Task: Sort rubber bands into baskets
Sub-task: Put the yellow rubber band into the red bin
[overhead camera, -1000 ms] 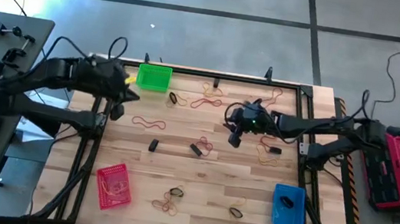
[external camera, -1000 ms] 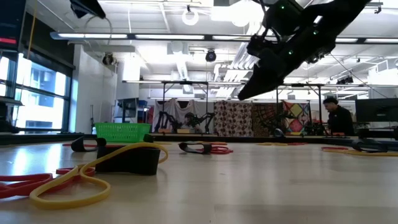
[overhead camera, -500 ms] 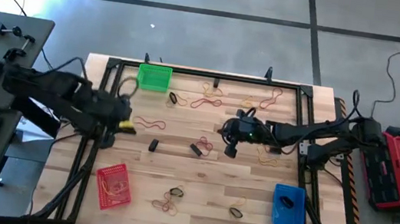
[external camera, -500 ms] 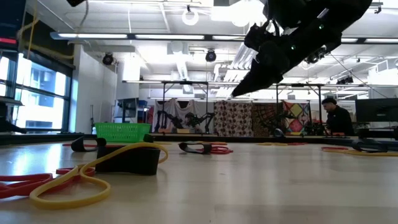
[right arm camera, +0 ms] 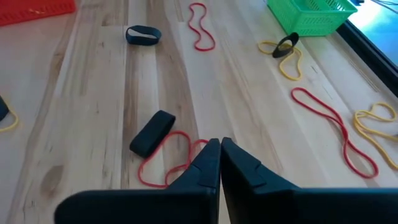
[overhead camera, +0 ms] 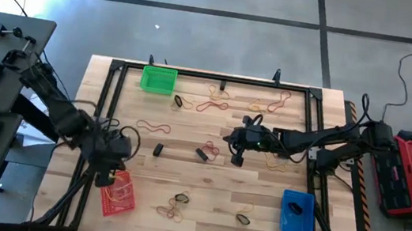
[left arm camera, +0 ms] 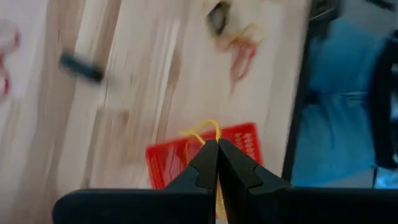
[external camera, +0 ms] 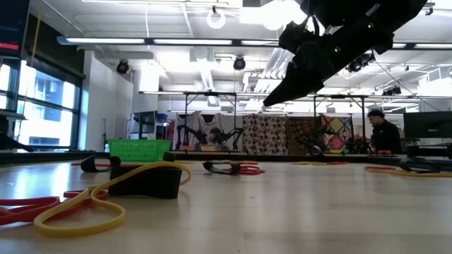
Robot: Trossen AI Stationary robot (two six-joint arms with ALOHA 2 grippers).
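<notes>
An open workshop with ceiling lights lies beyond my wooden table (overhead camera: pixel 201 211). Seen from above, the green basket (overhead camera: pixel 158 79) sits at 11 o'clock, the red basket (overhead camera: pixel 117 192) at 7 and the blue basket (overhead camera: pixel 297 212) at 4. My left claw (left arm camera: pixel 217 163) hangs over the red basket, fingers together on a yellow rubber band (left arm camera: pixel 200 131). My right claw (right arm camera: pixel 220 163) hovers near the table's centre, fingers pressed together, above a red rubber band (right arm camera: pixel 166 162) and a black band (right arm camera: pixel 152 132).
</notes>
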